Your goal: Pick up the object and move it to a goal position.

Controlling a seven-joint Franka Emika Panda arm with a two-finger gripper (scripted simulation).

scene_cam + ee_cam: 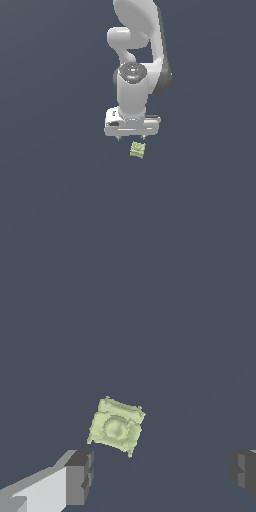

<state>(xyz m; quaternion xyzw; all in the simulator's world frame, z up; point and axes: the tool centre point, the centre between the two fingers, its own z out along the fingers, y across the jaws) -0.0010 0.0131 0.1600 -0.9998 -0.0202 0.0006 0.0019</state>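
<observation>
- Gripper point(131, 137) hangs at centre frame in the exterior view, pointing straight down from the white arm point(140, 30) that enters from the top edge. The vertical pose suits a top-down grab.
- Jaws spread wide and holding nothing. In the wrist view one dark pad sits in the lower left corner and the other at the lower right edge, with bare floor between them.
- The object point(138, 150) sits just below the gripper in the exterior view, slightly toward that view's right. It is a small pale yellow-green block, ridged, with a round boss on its upper face.
- Wrist view: object point(116, 425) lies left of centre, turned at a skew to the frame edges. It is close to the lower-left pad point(80, 477) but apart from it, and it is not between the pads.
- Judgement: the approach is not yet lined up. The block is offset from the line between the pads, so the hand likely needs a sideways shift, and perhaps a twist to square with the block's flat sides, before descending.
- Floor point(50, 200) is plain dark grey. No goal marker shows in either view.
</observation>
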